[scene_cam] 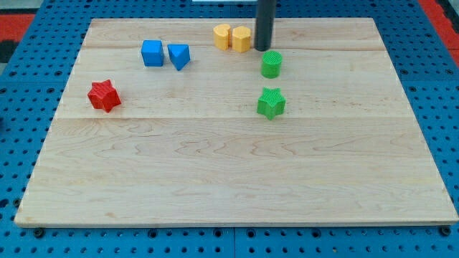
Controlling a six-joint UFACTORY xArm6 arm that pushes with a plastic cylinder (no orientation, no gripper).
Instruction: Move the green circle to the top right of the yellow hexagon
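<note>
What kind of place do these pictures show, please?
Probably a robot lab workbench. A wooden board lies on a blue perforated surface, small coloured blocks such as the green circle sit on it, and my tip stands just behind that circle, beside the yellow hexagon.

Colours on the pale wooden board

A light, grained wooden board (237,179) rests on a blue pegboard surface (43,29) dotted with dark holes. On it: a red star block (104,95), a blue cube (152,53), a blue wedge-shaped block (178,55), two yellow blocks (222,34) (241,38), a green cylinder (271,64) and a ridged green star block (271,102). The rod above my tip (262,49) is dark grey.
</note>
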